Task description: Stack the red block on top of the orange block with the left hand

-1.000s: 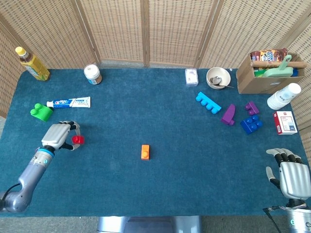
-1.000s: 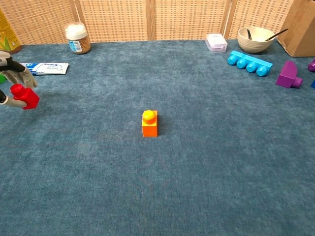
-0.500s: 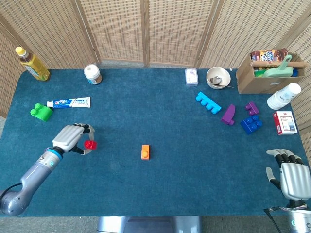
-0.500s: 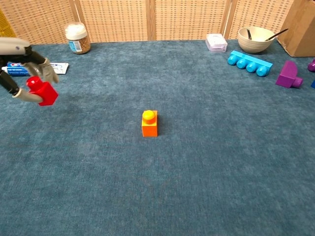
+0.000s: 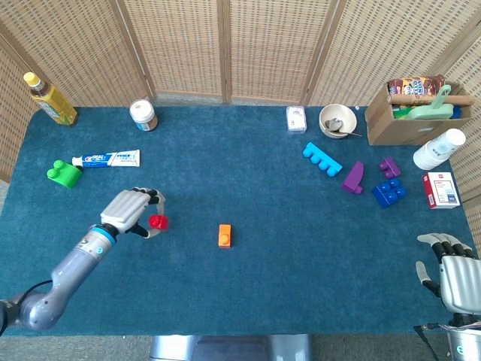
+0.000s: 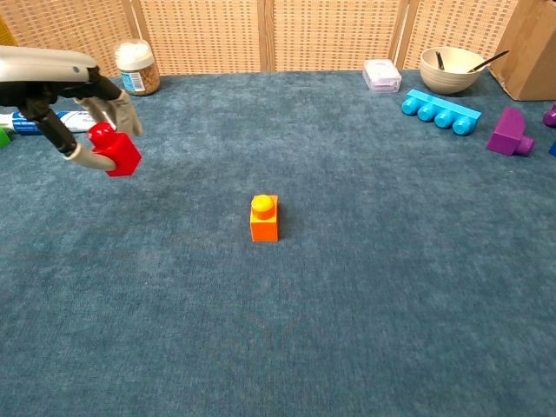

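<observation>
Blue-carpeted table (image 5: pixel 248 286) fills both views, wicker screen (image 5: pixel 225 45) behind it. Landmark: orange block (image 5: pixel 225 235), sits upright near table centre, one stud on top, nothing on it.

Cardboard box (image 5: pixel 391 120) far back-right of orange block, stuffed with packets. Left arm (image 5: pixel 60 282) comes in from front-left of orange block. Left hand (image 5: pixel 129 212) to the left of orange block, well apart from it, pinching red block (image 5: pixel 158 222) between thumb and fingertips. Chest view: red block (image 6: pixel 115 152) held clear of the carpet, tilted, stud up-left. Right hand (image 5: pixel 457 274) far right and nearer the front edge than orange block, holds nothing, fingers a little apart and bent.

Toothpaste tube (image 5: pixel 106 159) back-left of orange block, lying flat. Light blue long brick (image 5: pixel 322 159) back-right. White cup (image 5: pixel 439 149) far right, beside the box. Bowl (image 5: pixel 337 120) with spoon back-right, just left of the box. Yellow bottle (image 5: pixel 49 98) far back-left corner. Green block (image 5: pixel 64 174) far left, just beside the tube's end. Dark blue block (image 5: pixel 388 192) right. Purple wedge block (image 5: pixel 353 177) right, next to dark blue one. Small carton (image 5: pixel 440 189) far right. Jar with white lid (image 5: pixel 143 115) back-left. Small purple block (image 5: pixel 389 166) right, behind the dark blue one. Small clear container (image 5: pixel 296 119) back, slightly right.
</observation>
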